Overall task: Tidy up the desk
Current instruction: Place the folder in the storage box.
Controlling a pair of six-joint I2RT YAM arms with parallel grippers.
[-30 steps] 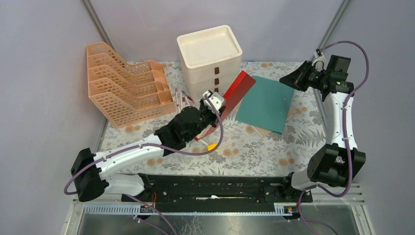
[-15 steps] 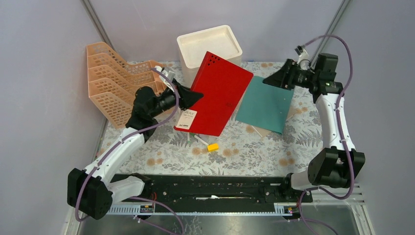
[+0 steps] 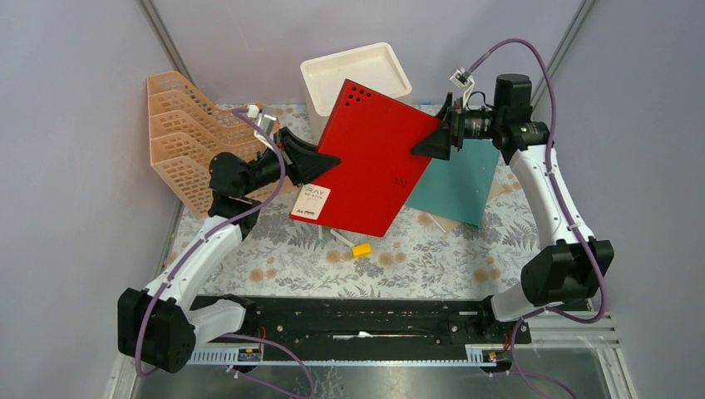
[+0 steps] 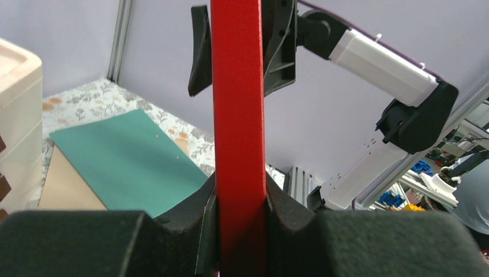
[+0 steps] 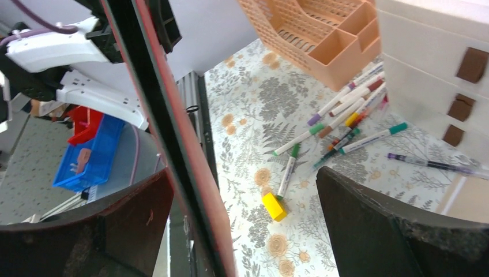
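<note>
Left gripper [image 3: 322, 163] stays clamped on the near edge of the flat red plastic folder [image 3: 370, 162], now hoisted higher off the fern-printed cloth desk [image 3: 432, 258]. The right gripper [image 3: 428, 143] has just swung in, jaws wide apart and straddling the far edge without pinching. Looks like a two-handed steady or handover, probably bound for the peach mesh file rack [image 3: 187, 145], with pens [image 5: 340, 109] and a yellow block [image 3: 361, 249] left on the cloth.

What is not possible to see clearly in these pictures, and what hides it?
Top view: the flat red folder covers the cream plastic drawer unit's front and most marker pens.
Top view: print on the folder's white label is too small to read.
Left wrist view: the green sheet covers most of the tan board.
</note>
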